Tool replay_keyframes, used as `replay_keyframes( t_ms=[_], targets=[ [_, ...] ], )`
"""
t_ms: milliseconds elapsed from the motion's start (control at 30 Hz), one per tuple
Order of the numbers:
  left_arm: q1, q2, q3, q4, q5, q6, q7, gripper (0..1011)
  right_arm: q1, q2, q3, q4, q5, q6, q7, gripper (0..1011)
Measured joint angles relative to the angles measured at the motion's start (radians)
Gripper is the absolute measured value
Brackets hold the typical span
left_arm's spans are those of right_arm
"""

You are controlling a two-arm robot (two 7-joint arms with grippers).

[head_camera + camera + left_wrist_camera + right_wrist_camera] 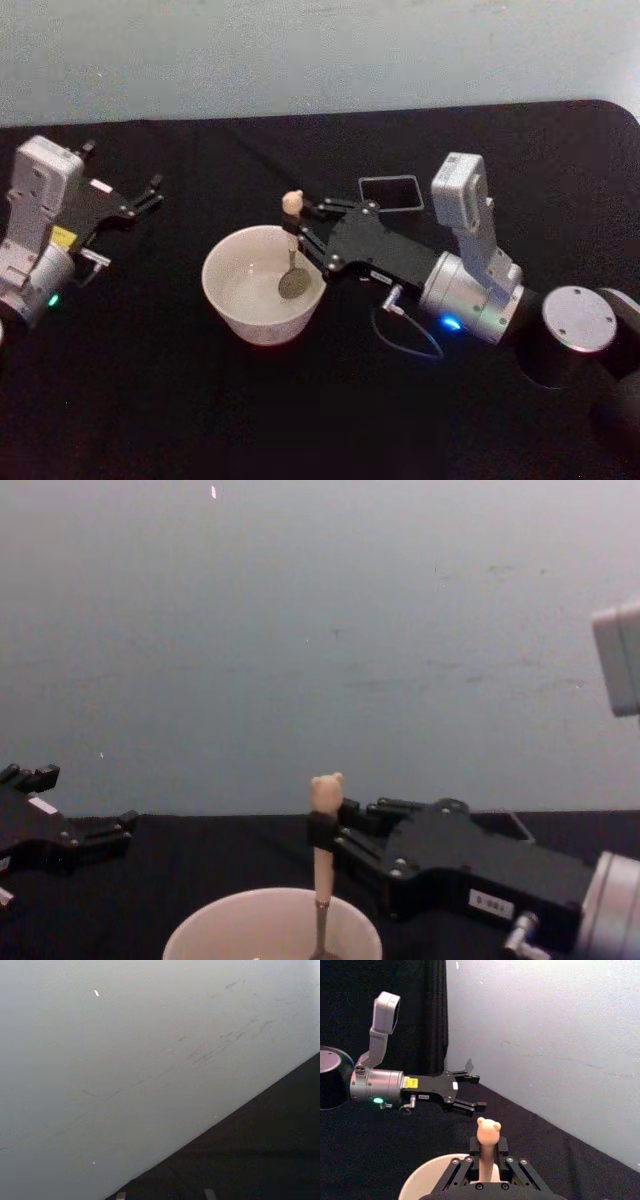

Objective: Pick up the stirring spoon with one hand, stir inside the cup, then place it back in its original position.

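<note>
- I am judging this as mid-stir: pick-up done; putting it back not yet done.
- The right gripper [300, 235] is holding the stirring spoon [292, 258] upright, jaws closed on its beige handle; the spoon's bowl is dipping inside the cup [255, 325]; whether there is liquid I cannot tell.
- The square holder [391, 178] is standing empty on the counter [150, 400] just behind.
- The left gripper [150, 197] is resting far left, jaws parted, empty.

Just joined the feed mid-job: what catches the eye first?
The right gripper holds the bear-topped spoon upright, its bowl down inside the cream cup at centre. The dark square holder sits behind that gripper, and the left gripper rests open at far left.
</note>
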Motion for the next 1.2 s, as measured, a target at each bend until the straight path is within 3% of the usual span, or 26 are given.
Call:
replay_keyframes(
  t_ms=[333,667,1200],
  targets=[
    [0.000,0.000,0.000,0.000,0.000,0.000,0.000,1001,-0.034,0.024,0.003,-0.045,0.018,0.011,0.015,211],
    [0.000,0.000,0.000,0.000,0.000,0.000,0.000,1001,-0.053,0.035,-0.016,-0.079,0.033,0.018,0.036,211],
    [0.000,0.000,0.000,0.000,0.000,0.000,0.000,1001,-0.020,0.010,-0.056,-0.054,0.036,0.017,0.056,211]
  ],
)
